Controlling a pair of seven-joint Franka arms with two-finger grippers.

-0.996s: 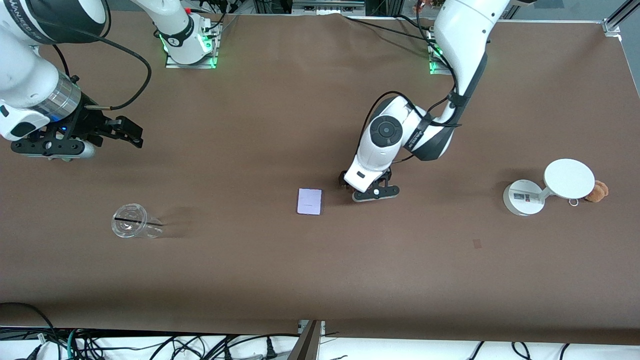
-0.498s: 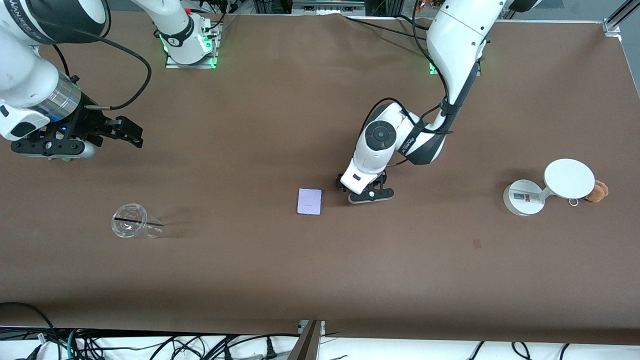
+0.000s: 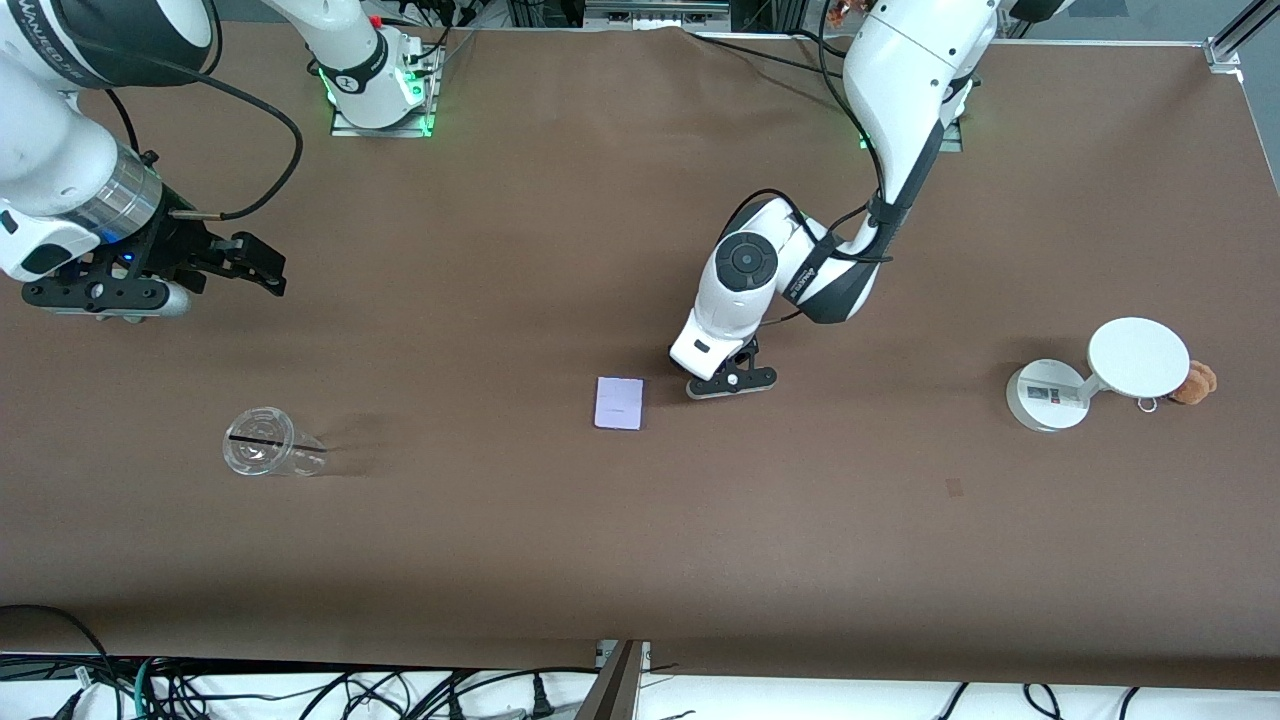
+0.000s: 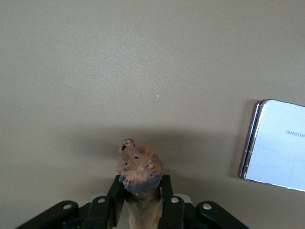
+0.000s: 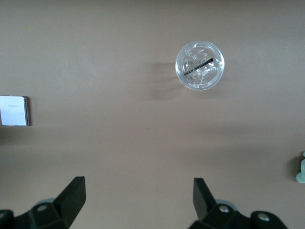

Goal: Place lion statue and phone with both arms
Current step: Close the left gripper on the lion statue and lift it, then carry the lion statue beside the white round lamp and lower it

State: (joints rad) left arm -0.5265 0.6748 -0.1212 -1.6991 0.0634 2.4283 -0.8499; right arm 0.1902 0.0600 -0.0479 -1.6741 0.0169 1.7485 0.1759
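**Lion statue pinched by the left gripper beside the phone**

Cup (image 3: 263,455), clear and with a dark straw across its mouth, stands nearest the front camera, toward the right arm's end of the table (image 3: 640,560). Farther from the camera, near the table's middle, the phone (image 3: 619,403) lies flat with its pale face up. Just beside it, toward the left arm's end, the left gripper (image 3: 731,383) hangs low over the bare table, its fingers (image 4: 114,195) pinching the lion statue (image 4: 139,171), whose reddish-brown head sticks out past the fingertips. At the left arm's end, a white stand (image 3: 1090,378) with a disc top sits with a tan plush (image 3: 1195,383) touching it. The right gripper (image 3: 262,270) waits in the air above the table farther from the camera than the cup, its fingers (image 5: 71,198) spread wide and holding nothing.
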